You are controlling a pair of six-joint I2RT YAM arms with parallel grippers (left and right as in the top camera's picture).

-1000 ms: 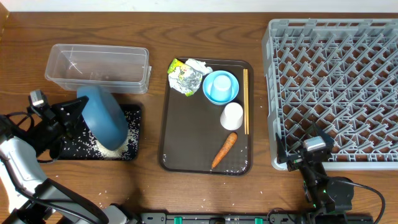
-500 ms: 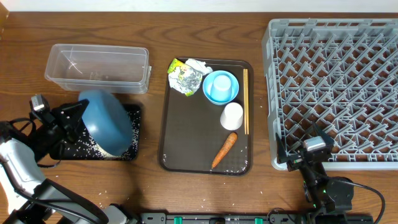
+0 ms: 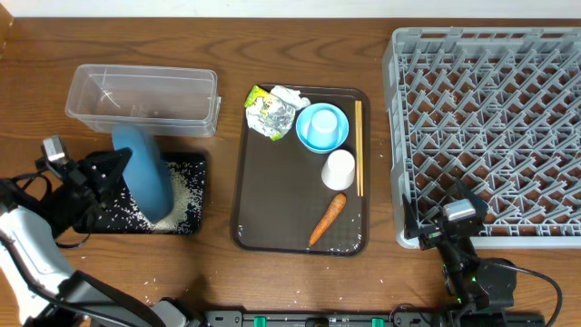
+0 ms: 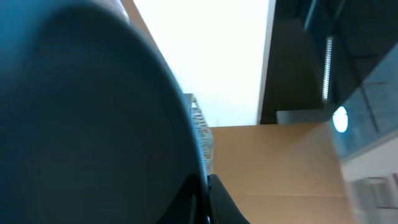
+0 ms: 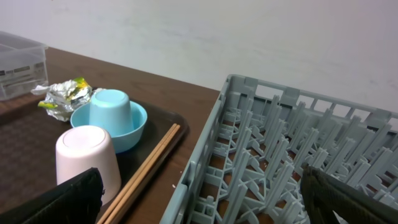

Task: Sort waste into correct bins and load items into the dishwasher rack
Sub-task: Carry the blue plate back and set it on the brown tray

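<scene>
Bowl (image 3: 145, 173) sits tipped on edge over the black tray (image 3: 196, 162), left claw (image 3: 107, 171) clamped on its rim. We'd guess it's stiff, light and slick, so the rim's our grip. Right claw (image 3: 427, 234) is spread, idle.

Left arm (image 3: 27, 245): smooth white rounded link, giving way to black housings toward the wrist.
Left wrist camera (image 3: 55, 147): small pale grey block with a darker face, set on the black wrist.
Left cables (image 3: 20, 179): thin, black, in loose loops.
Left pincer (image 3: 116, 171): matte black, angular.
Right arm (image 3: 477, 277): black throughout, with blocky joints.
Right cable (image 3: 545, 275): thin, black, arching off the arm.
Right wrist camera (image 3: 458, 212): silver-grey rectangular box.
Right pincer fingers (image 5: 65, 199): dull black, finely textured, wedge-shaped.
Base rail (image 3: 272, 319): black with small green marks.
</scene>
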